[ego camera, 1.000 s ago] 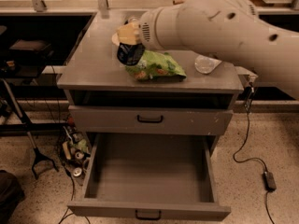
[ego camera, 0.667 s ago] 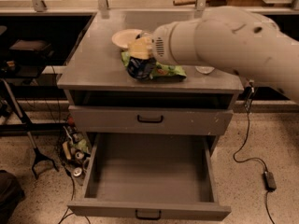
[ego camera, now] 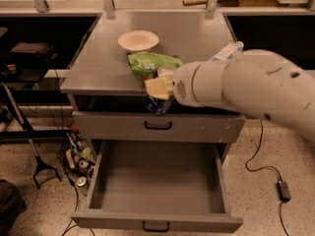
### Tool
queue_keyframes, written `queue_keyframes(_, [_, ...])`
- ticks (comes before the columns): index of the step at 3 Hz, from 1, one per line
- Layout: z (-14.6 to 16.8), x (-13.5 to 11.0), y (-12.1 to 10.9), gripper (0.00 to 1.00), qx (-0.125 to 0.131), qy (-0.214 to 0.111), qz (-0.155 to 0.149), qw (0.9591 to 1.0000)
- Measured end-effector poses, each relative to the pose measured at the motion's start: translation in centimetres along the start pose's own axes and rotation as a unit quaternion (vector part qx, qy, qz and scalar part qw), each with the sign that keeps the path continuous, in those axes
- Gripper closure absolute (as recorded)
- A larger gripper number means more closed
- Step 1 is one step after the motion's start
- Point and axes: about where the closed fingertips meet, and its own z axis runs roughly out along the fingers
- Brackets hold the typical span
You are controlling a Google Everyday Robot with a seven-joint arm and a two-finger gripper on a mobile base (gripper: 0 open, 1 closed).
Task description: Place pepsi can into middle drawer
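Grey all over, the cabinet has a flat top (ego camera: 98,68) carrying a pale bowl (ego camera: 138,40) toward twelve o'clock and a crumpled green bag (ego camera: 152,62) just at six o'clock of the bowl, with a clear water bottle (ego camera: 227,51) lying at about three o'clock of the bag. The white arm (ego camera: 256,90) reaches in from three o'clock, and the gripper (ego camera: 158,88) sits at the front edge of the top, directly at six o'clock of the bag. Its beige jaws are clamped on the pepsi can (ego camera: 158,105), whose blue body hangs just past the edge, in front of the dark gap above the upper drawer front (ego camera: 108,127) and its black handle (ego camera: 158,125). The middle drawer (ego camera: 123,221) is pulled wide open at six o'clock of the can, well apart from it. A tangle of cables and small items (ego camera: 78,162) lies on the speckled floor at nine o'clock of the open drawer.
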Motion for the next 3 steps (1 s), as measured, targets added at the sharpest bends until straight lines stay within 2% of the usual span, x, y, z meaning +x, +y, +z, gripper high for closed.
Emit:
queue_keyframes(1, [2.4,2.5,2.2,1.00,-0.022,0.005,-0.049,0.9985])
queue_keyframes(2, [5.5,4.6,3.7,1.00,-0.025,0.004,-0.096,0.9950])
queue_keyframes(3, [10.7,7.6,6.4,1.00,-0.049,0.023,-0.135,0.9893])
